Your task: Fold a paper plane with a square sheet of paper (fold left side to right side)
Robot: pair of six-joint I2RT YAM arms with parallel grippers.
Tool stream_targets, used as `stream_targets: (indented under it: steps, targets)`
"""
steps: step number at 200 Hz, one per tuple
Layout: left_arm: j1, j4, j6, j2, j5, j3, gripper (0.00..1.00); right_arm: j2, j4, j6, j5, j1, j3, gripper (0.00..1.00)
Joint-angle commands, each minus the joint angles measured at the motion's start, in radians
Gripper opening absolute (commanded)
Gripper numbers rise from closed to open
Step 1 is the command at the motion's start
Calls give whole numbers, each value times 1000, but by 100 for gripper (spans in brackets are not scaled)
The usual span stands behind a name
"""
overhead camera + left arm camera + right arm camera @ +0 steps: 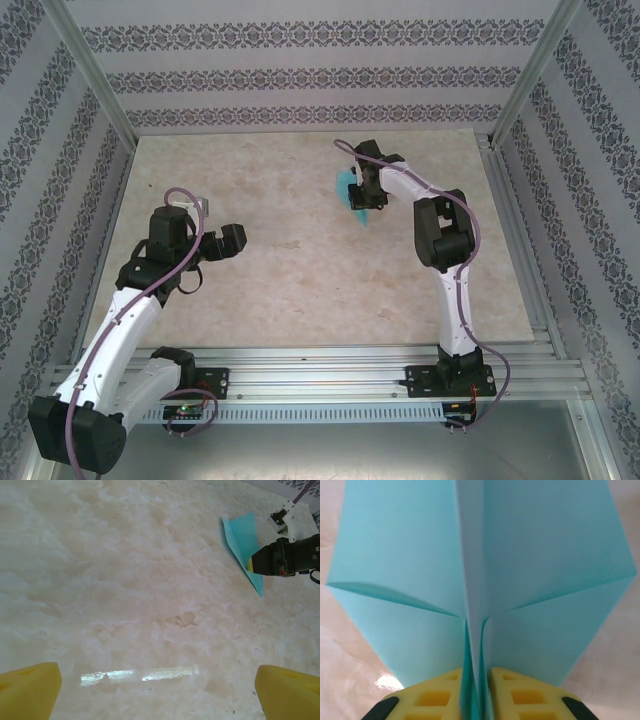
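Right wrist view: right pincer (476,692) is narrow, its yellow pads (432,697) set on either side of the paper plane (535,555)'s centre fold, and it's opening around that ridge. Turquoise wings spread out to both sides of the fold, w/ diagonal creases running in to meet it. Under the plane is the pale marbled surface (340,650). Left pincer (159,692) is wide open, well apart from the plane, to its near-left. Patterned walls (300,60) stand beyond the plane.
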Motion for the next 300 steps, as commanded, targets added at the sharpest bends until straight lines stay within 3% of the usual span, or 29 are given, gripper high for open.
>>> stream_targets:
  steps: [1, 49, 87, 117, 170, 187, 217, 225, 236, 262, 300]
  targets:
    - [9, -27, 26, -16, -6, -9, 100, -32, -49, -3, 3, 1, 13, 22]
    - [9, -44, 41, -19, -16, 14, 100, -145, -95, 5, 52, 15, 14, 32]
    - [9, -20, 26, -22, -41, 16, 100, -329, -112, 15, 98, 38, -69, 39]
    - [8, 13, -3, -26, -122, 0, 100, -575, -58, 38, 167, 45, -254, 45]
    - [13, 141, -47, -82, -395, -71, 100, -1035, 141, 16, 316, 25, -657, 56]
    - [13, 213, -31, -111, -483, -114, 100, -1154, 227, 16, 356, -4, -791, 66]
    - [13, 410, 91, -142, -595, -235, 100, -1312, 426, -6, 389, -80, -1034, 97]
    - [13, 455, 128, -134, -626, -263, 100, -1345, 510, -20, 409, -93, -1110, 98]
    - [13, 486, 147, -118, -685, -282, 100, -1371, 628, -32, 406, -121, -1210, 98]
    - [15, 592, 228, -59, -701, -326, 100, -1351, 860, -33, 380, -196, -1380, 98]
    - [17, 781, 280, 111, -682, -375, 100, -1184, 1099, -105, 314, -257, -1432, 98]
